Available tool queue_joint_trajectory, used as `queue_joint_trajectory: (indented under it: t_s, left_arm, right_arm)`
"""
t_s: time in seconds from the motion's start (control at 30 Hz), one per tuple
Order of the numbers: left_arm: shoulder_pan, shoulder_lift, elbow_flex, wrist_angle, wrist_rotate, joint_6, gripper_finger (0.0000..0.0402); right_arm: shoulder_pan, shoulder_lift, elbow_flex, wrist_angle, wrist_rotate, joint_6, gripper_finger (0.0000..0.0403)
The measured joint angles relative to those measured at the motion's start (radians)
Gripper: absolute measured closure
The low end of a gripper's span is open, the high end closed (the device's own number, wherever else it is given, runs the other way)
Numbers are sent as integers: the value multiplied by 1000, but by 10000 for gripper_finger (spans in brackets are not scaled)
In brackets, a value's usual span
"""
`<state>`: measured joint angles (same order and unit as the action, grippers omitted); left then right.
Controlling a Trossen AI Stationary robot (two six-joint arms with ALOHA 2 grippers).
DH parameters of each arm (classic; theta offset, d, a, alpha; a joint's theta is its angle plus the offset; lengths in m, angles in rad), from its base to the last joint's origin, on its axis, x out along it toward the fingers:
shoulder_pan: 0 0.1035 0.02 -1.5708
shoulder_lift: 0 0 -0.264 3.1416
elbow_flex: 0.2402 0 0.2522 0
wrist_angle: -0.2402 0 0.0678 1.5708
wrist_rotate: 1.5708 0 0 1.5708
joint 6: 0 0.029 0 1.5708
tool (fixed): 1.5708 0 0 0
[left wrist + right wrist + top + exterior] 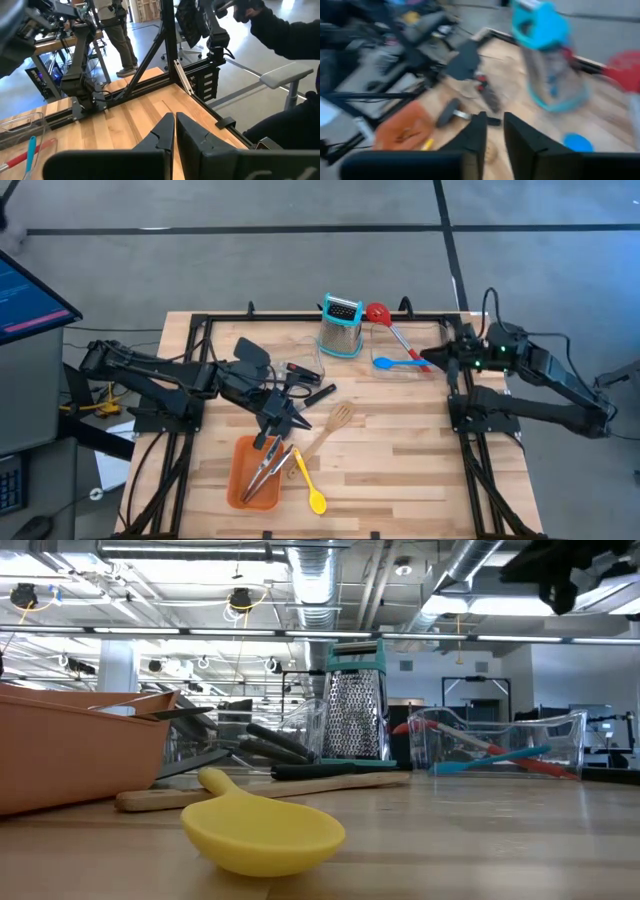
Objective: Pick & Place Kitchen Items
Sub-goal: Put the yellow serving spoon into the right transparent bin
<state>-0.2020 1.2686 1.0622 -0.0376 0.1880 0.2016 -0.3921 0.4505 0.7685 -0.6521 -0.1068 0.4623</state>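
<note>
The left gripper (292,420), jaws closed and empty, hovers well above the table, beyond the back right corner of the orange rectangular tray (240,476), which holds the steel tongs (268,468). The right gripper (432,356), jaws narrowly parted and empty, sits at the right table edge beside the clear plastic bin (400,350) containing the red slotted spoon (382,316) and small blue spoon (392,363). The small yellow spoon (310,485) and wooden slotted spatula (330,428) lie on open wood right of the tray; the lower-right tabletop (400,460) is unobstructed.

The pale wooden slatted tabletop (400,430) is evenly lit from above, and only short, soft shadows are cast. Bright strip lights are seen along the far ceiling from table height, where the near round yellow plastic spoon (262,830) is softened by defocus. The right wrist view is smeared throughout by motion blur; the left wrist view is sharp.
</note>
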Motion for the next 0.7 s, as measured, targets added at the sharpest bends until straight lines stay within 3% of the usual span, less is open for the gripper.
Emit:
queue_joint_trajectory:
  t_s: [0.13, 0.33, 0.47, 0.7]
  left_arm:
    - [0, 0, 0, 0, 0, 0, 398]
    - [0, 0, 0, 0, 0, 0, 398]
    - [0, 0, 0, 0, 0, 0, 398]
    - [0, 0, 0, 0, -7, 0, 398]
  right_arm:
    - [132, -39, -119, 215, 0, -30, 396]
    - [325, -39, -311, 526, 46, -68, 396]
    - [449, -25, -384, 635, 171, -129, 400]
    - [650, 76, -388, 749, 390, -231, 402]
